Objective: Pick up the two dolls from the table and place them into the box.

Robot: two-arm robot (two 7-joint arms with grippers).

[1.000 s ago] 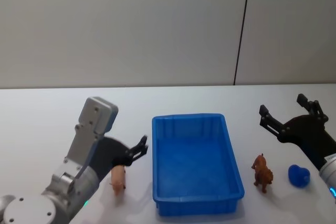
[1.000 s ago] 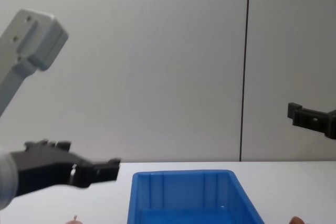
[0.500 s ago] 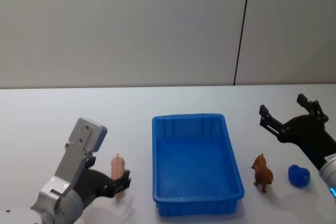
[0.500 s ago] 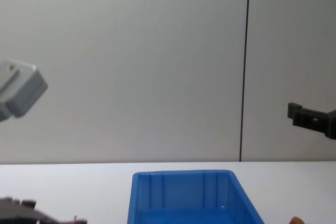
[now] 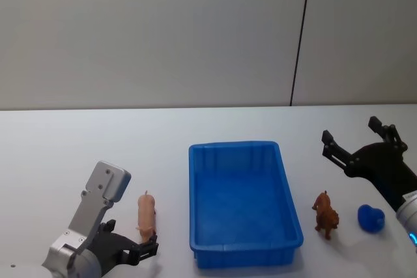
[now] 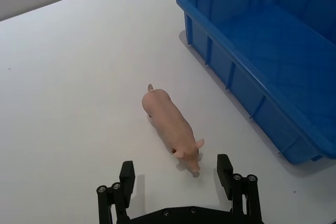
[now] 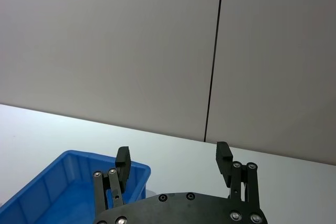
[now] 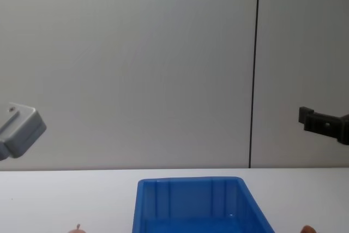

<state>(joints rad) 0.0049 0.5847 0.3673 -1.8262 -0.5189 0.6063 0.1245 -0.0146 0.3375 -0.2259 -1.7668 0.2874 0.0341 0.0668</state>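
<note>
The left gripper (image 6: 176, 170) is low over the table (image 6: 68, 77) with its jaws spread wide and nothing clamped. The pink doll (image 6: 168, 121), a pig figure standing on its legs, has its snout end between the two fingertips, with a gap on each side. Its body and curled tail slant away from the gripper. Beyond the pig, on the side toward the robot's right, stands the box (image 6: 236, 80), near the doll but not touching it. Behind the gripper, the left arm's grey housing (image 5: 107, 183) angles up from the wrist.

The right gripper (image 5: 348, 129) hangs above the table on the far side of the box, its fingers wide apart and holding nothing. Nearer the robot than this gripper, the brown doll (image 5: 325, 214), a dog-like figure, stands upright on the table. It is just beside the box's right wall, and a small blue object (image 5: 371, 218) lies on its other side.
</note>
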